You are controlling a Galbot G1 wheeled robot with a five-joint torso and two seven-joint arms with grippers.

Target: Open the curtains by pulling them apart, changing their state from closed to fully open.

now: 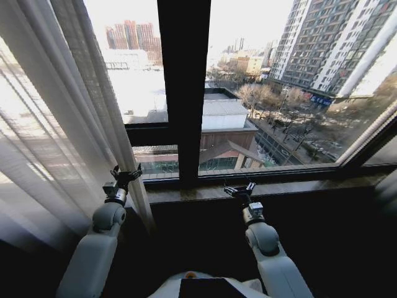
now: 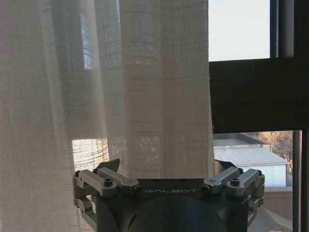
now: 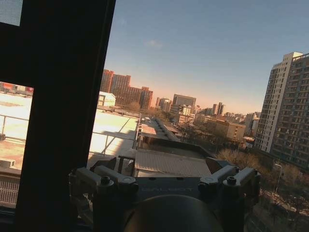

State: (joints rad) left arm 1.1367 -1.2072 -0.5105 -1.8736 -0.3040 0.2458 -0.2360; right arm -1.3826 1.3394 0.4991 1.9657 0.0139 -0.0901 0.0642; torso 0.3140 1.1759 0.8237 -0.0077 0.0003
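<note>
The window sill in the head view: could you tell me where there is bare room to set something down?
The sill lies bare from the right gripper rightward. Leftward, the curtain and left gripper crowd it.

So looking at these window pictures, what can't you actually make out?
- Right curtain panel: head view, only a strip shows before the picture's edge cuts it off.
- Left curtain panel: head view, top and bottom run past the picture edges.
- Left gripper: left wrist view, its fingertips sit at the fabric; whether they touch it is unclear.
</note>
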